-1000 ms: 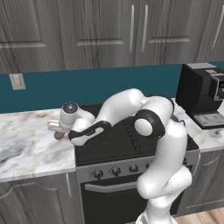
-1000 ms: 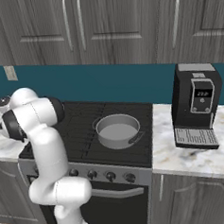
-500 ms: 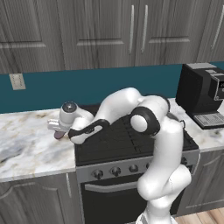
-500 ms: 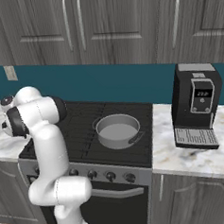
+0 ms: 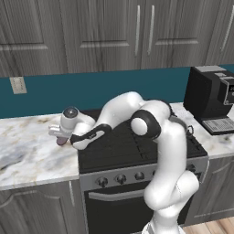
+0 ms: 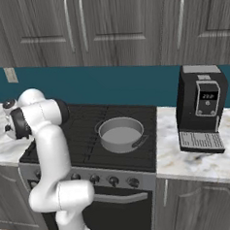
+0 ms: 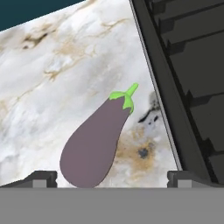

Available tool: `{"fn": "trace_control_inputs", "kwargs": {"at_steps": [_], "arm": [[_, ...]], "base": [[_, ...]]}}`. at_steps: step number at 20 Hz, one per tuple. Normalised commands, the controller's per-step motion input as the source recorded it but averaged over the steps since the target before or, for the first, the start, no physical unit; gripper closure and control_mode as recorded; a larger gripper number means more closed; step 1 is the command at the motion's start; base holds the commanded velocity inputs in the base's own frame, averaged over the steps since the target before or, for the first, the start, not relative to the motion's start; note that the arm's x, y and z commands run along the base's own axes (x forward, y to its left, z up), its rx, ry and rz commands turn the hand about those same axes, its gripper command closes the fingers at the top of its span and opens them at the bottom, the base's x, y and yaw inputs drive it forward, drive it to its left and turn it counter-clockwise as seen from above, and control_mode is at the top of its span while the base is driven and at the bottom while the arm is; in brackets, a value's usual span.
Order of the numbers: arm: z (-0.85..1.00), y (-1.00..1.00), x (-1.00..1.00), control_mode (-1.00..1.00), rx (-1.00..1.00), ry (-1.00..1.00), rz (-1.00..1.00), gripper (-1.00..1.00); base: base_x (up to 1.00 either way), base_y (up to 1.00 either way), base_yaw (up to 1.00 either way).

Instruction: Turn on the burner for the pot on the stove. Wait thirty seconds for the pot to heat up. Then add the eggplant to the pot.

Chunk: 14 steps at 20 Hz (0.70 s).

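Since the earlier frames, the arm has swung further out over the left counter and lowered — the hand now sits closer to the marble just beside the left edge of the stove [image 5: 137,151]. Nothing else in the scene has shifted: the pot [image 6: 120,134] stands where it did, and the base cameras have not moved.

Gripper [image 7: 107,177] state: jaws fully spread, holding nothing. Both fingertips [image 7: 41,178] show in the hand view, one either side of the fat end of the eggplant [image 7: 96,142].

Eggplant position: lying flat on the counter [image 7: 52,87], near the stove's left edge but not touching it, stem cap pointing away from the hand. In the left base view only a small dark patch shows beneath the hand.

Pot position: on the cooktop grates, right of centre, empty, well apart from the eggplant.

Assessment — the hand appears aligned for a grasp across the eggplant's body, so the pick-up step is in hand. Whether the burner is lit cannot be told. Remaining work: close, lift, carry across the grates, release into the pot.
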Motion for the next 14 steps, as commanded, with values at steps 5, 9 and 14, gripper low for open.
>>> {"fn": "trace_control_inputs", "kwargs": {"at_steps": [5, 9, 14], "arm": [[-0.21, 0.06, 0.12, -1.00, 0.00, 0.00, 0.00, -1.00], [-0.11, 0.03, 0.15, -1.00, 0.00, 0.00, 0.00, -1.00], [-0.09, 0.03, 0.11, -1.00, 0.00, 0.00, 0.00, -1.00]], "base": [[0.00, 0.00, 0.00], [0.00, 0.00, 0.00], [0.00, 0.00, 0.00]]}}
